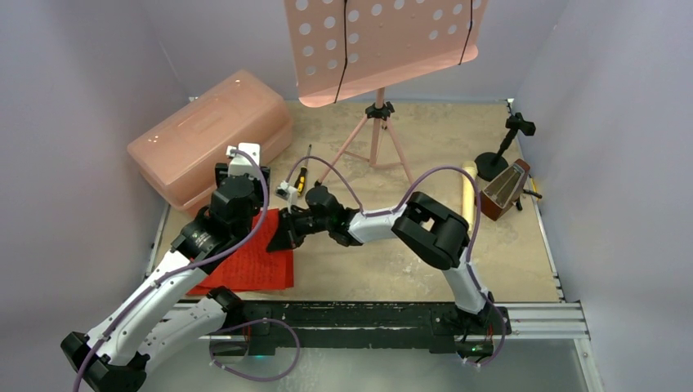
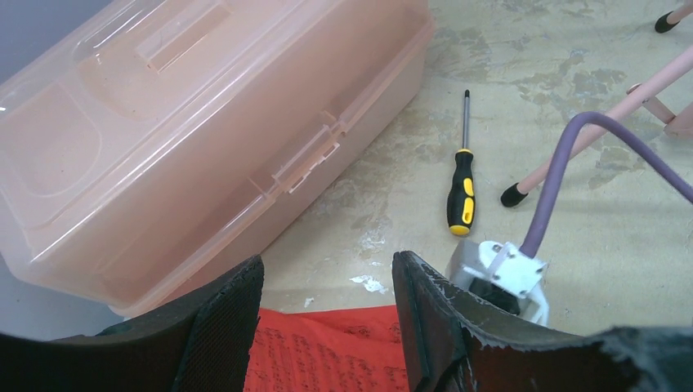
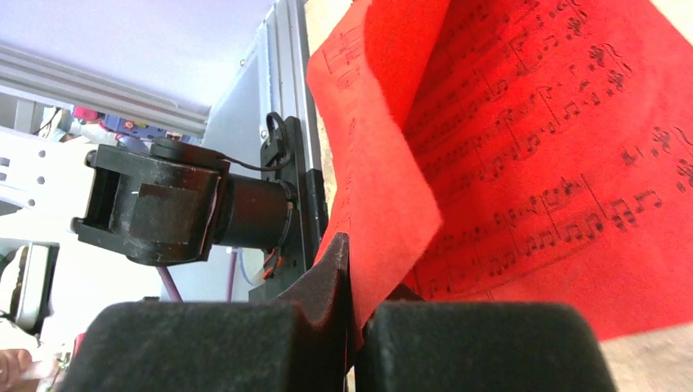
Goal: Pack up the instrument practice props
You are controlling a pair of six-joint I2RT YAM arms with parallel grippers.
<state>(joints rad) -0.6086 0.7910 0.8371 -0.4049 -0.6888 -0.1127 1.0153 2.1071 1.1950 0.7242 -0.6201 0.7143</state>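
Right claw (image 3: pixel 353 273) clenched on red sheet-music pages (image 3: pixel 531 147), left claw (image 2: pixel 327 278) released, pink box (image 2: pixel 163 139) lid closed

Soft, even light, faint shadows, slight sheen on pink box (image 1: pixel 208 135); blurred wrist-view foregrounds.

Left to right: box (image 1: pixel 204 143), screwdriver (image 1: pixel 301 177), stand (image 1: pixel 384 49), metronome (image 1: pixel 504 192); pages (image 1: pixel 255 260) before the box.
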